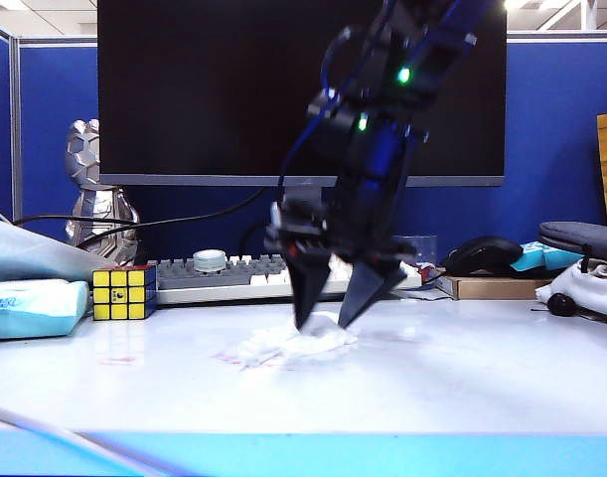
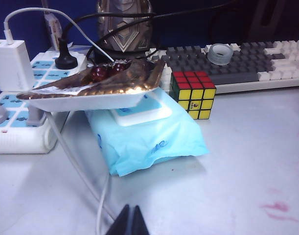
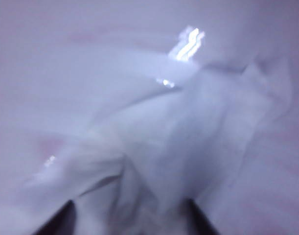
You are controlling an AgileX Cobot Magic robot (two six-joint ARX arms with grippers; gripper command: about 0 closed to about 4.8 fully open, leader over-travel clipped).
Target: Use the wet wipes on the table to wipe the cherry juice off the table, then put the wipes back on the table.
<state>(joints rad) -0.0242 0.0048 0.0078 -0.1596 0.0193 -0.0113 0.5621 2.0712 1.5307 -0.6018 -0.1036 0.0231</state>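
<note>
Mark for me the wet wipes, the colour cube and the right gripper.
wet wipes [image 1: 295, 344]: exterior view, middle of the crumpled white lump.
colour cube [image 1: 123, 293]: exterior view, centre of its yellow face.
right gripper [image 1: 328, 310]: exterior view, gap between the spread fingertips over the wipes.

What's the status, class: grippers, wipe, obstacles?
Right gripper open, fingers astride the wet wipes on the table. Left gripper shut, parked clear. Cherry juice remains. Nothing in the way.

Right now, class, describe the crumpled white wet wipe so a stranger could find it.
On the glossy white table, before the grey-and-white keyboard, the crumpled white wet wipe lies between the open right gripper fingers. Unlike the light-blue tissue pack, it is loose cloth.
</note>
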